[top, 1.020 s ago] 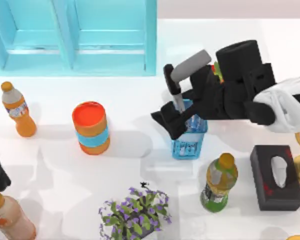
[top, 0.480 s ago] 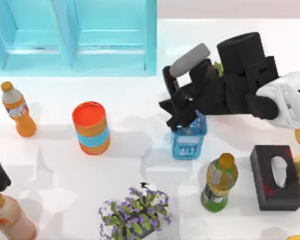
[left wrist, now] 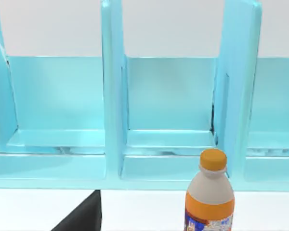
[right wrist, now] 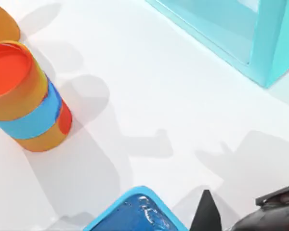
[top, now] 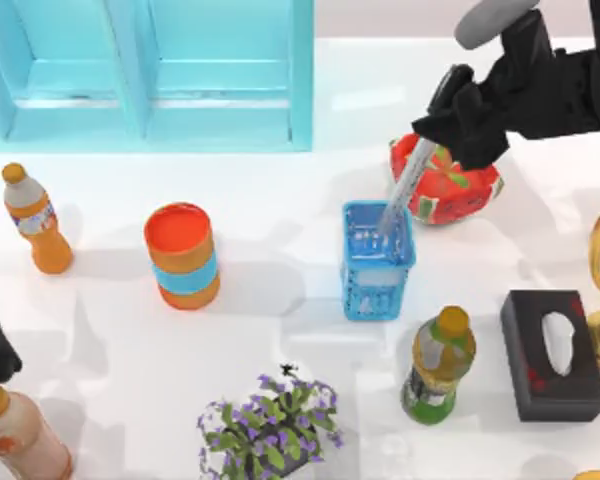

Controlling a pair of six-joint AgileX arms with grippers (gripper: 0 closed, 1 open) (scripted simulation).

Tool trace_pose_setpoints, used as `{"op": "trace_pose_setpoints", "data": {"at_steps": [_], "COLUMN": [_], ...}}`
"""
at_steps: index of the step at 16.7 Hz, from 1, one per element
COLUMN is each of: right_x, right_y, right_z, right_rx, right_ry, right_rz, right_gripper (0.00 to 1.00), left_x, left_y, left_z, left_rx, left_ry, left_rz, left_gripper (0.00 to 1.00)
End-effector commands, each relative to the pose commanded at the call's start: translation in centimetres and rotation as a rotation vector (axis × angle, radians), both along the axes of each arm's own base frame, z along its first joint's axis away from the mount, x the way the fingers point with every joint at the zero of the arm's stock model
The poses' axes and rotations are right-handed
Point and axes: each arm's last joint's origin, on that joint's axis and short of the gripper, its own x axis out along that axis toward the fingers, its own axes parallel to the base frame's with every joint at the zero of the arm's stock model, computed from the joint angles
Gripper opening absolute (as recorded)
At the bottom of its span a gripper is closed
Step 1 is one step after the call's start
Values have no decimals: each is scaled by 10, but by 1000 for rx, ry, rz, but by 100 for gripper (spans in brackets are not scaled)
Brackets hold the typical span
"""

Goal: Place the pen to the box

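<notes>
Turquoise shelving (top: 145, 75) spans the far left of the table (top: 280, 330); my right arm reaches in from the far right, its gripper (top: 458, 118) hanging above and right of the blue mesh box (top: 377, 262), and I cannot tell how its jaws stand; my left arm sits parked at the left edge; an orange canister (top: 183, 255) stands left of the box, a red patterned bowl (top: 455, 190) behind it; the pen (top: 404, 185) leans in the box, tip inside, cap end tilted up toward my right gripper.
</notes>
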Motion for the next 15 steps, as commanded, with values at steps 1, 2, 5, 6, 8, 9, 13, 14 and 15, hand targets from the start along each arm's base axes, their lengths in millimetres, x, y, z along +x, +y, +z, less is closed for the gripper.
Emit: {"op": "trace_pose_setpoints", "data": {"at_steps": [1,2,5,6,8,9,13,14,15], "right_x": [-1,-3,-10,-11,-12,-12,-12,-13,-14], "right_y": [-16,-32,-65,-70,-73,-73,-74,-79,-87], "right_z": [10,18,34,36,38,38,39,43,48], "right_rx": [-3,-5,-1,1,2,2,-6,-17,-34], "right_ry": [4,11,34,37,37,37,42,38,37], "right_rz": [-13,-27,-55,-55,-53,-53,-57,-69,-90], "right_gripper": [0,0,0,0,0,0,0,0,0], "left_x": [0,0,0,0,0,0,0,0,0], "left_y": [0,0,0,0,0,0,0,0,0], "left_z": [0,0,0,0,0,0,0,0,0], "left_rx": [0,0,0,0,0,0,0,0,0], "left_ry": [0,0,0,0,0,0,0,0,0], "left_rz": [0,0,0,0,0,0,0,0,0], "left_gripper": [100,100,100,100,100,100,100,100,100]}}
